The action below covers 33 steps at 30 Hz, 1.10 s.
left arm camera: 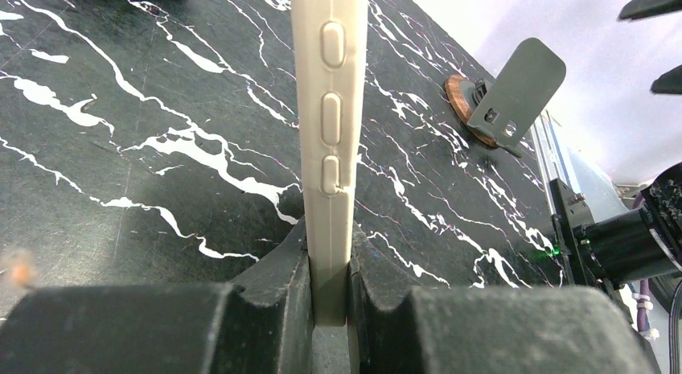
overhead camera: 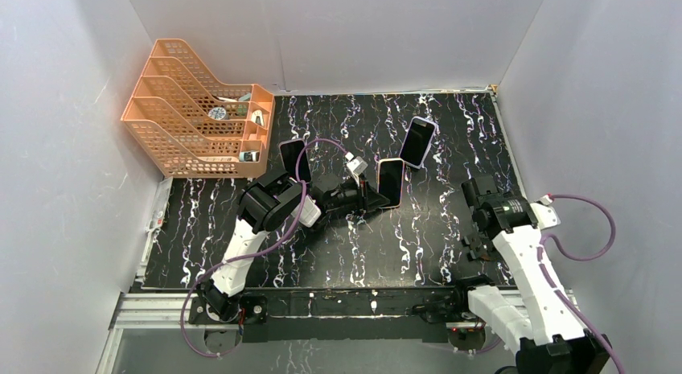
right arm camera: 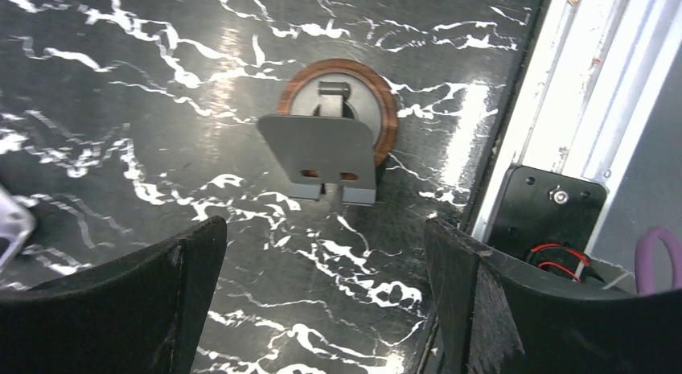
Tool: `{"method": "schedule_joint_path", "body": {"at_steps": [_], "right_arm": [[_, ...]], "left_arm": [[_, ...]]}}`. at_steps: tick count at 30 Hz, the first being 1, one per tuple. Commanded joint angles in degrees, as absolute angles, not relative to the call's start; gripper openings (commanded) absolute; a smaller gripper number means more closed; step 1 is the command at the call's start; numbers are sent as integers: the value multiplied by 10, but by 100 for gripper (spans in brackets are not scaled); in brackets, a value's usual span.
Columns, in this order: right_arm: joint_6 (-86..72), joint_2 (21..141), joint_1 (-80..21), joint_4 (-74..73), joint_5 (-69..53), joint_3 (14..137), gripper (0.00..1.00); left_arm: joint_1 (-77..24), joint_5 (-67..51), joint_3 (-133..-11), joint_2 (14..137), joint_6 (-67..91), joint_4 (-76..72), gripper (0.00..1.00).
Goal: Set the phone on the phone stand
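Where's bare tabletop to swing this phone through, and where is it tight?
Bare: front centre of the table, and around the empty stand by the right rail. Tight: mid-table, where the held phone sits between the rear-right phone and the left phone.

White arm links (overhead camera: pixel 527 265), black joints (overhead camera: pixel 269 205), purple cables (right arm camera: pixel 646 257), black gripper fingers (right arm camera: pixel 121 310).
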<state>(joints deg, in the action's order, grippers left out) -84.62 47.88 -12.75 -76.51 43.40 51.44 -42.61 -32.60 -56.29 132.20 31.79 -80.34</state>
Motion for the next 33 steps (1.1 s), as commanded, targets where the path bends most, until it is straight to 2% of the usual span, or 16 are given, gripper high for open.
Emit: {"method": "schedule_joint_path", "body": {"at_steps": [1, 13, 20, 33], "right_arm": [[-892, 491, -126, -758, 458, 479, 99], [-854, 485, -124, -568, 426, 339, 99], [-835, 497, -119, -502, 443, 308, 99], [-934, 551, -103, -582, 482, 326, 99]], "left_arm": [[-413, -336, -564, 1310, 319, -809, 0], [-408, -348, -578, 1345, 333, -811, 0], [-407, -352, -580, 1351, 334, -810, 0], [-405, -358, -587, 1363, 348, -813, 0]]}}
